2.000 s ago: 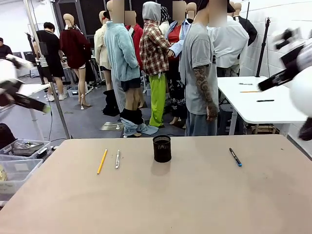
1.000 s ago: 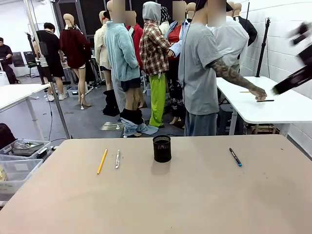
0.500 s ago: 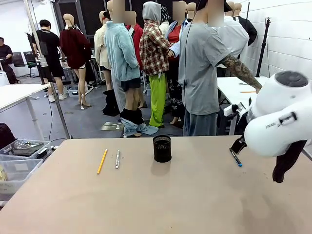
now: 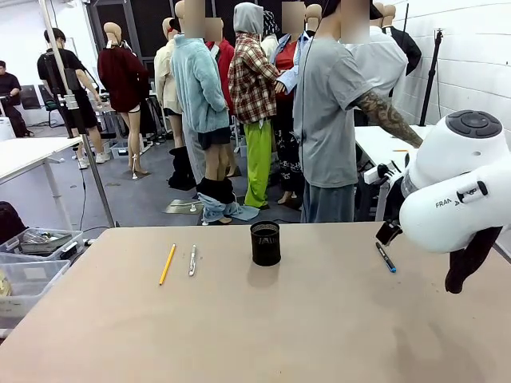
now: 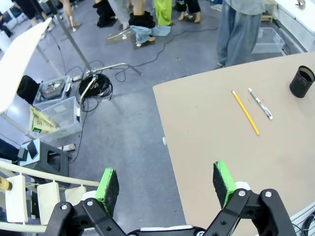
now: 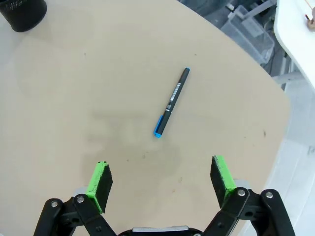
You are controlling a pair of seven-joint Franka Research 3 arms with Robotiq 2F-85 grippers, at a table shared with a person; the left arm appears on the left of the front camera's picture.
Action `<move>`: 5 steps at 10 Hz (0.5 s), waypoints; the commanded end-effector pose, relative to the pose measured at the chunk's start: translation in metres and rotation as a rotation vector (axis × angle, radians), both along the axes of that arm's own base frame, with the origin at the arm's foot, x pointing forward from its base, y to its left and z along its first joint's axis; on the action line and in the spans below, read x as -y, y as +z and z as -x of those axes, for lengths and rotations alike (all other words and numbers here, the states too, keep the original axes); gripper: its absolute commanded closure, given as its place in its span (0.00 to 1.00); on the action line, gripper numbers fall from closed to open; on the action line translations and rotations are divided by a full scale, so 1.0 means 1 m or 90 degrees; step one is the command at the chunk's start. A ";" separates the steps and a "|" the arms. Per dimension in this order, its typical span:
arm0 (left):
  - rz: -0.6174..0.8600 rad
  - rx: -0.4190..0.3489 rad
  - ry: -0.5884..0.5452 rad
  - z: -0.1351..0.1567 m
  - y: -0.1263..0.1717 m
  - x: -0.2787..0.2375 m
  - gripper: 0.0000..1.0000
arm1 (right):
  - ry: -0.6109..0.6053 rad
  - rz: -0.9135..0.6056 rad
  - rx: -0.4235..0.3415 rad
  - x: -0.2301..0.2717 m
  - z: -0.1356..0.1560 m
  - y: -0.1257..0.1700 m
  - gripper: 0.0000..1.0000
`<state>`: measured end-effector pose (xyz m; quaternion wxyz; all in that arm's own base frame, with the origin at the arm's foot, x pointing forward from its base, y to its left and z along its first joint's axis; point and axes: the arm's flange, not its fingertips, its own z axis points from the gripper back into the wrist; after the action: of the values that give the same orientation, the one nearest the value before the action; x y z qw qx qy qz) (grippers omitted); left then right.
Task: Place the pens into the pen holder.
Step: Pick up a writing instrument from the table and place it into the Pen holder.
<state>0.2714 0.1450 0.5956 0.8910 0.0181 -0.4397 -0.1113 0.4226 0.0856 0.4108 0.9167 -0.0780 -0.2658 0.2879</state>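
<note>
The black mesh pen holder (image 4: 265,243) stands upright at the table's far middle. To its left lie a yellow pencil (image 4: 167,264) and a silver pen (image 4: 192,260), side by side. A black pen with a blue cap (image 4: 386,257) lies at the far right. In the right wrist view my right gripper (image 6: 161,177) hangs open above the table, with that black pen (image 6: 171,102) just ahead of its fingers and the holder (image 6: 22,7) in the top-left corner. My left gripper (image 5: 166,183) is open over the floor off the table's left edge. The pencil (image 5: 245,112), silver pen (image 5: 260,103) and holder (image 5: 301,81) lie beyond it.
My white right arm (image 4: 455,199) hangs over the table's right part. A person in a grey T-shirt (image 4: 327,120) stands at the far edge, arm stretched toward a white side table (image 4: 423,171). Plastic bins (image 4: 24,279) and cables (image 5: 93,86) lie on the floor at left.
My right arm has swung in from the right and now hangs over the table's right part by the black pen. The person's arm has reached toward the side table. The pens and holder have not moved.
</note>
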 end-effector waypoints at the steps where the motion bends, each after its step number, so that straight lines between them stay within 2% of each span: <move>1: 0.005 0.006 0.009 -0.001 0.001 0.000 0.00 | -0.041 -0.017 -0.058 0.011 -0.026 -0.004 0.00; 2: 0.005 0.006 0.009 -0.001 0.001 0.000 0.00 | -0.058 -0.027 -0.105 0.017 -0.054 0.001 0.00; 3: 0.005 0.006 0.009 -0.001 0.001 0.000 0.00 | -0.088 -0.035 -0.129 0.020 -0.074 0.006 0.00; 4: 0.005 0.006 0.009 -0.001 0.001 0.000 0.00 | -0.098 -0.035 -0.164 0.020 -0.106 0.008 0.00; 5: 0.005 0.006 0.009 -0.001 0.001 0.000 0.00 | -0.108 -0.028 -0.204 0.016 -0.131 0.004 0.00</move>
<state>0.2711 0.1451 0.5960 0.8908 0.0182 -0.4403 -0.1111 0.5208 0.0614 0.4095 0.9639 -0.0472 -0.1469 0.2168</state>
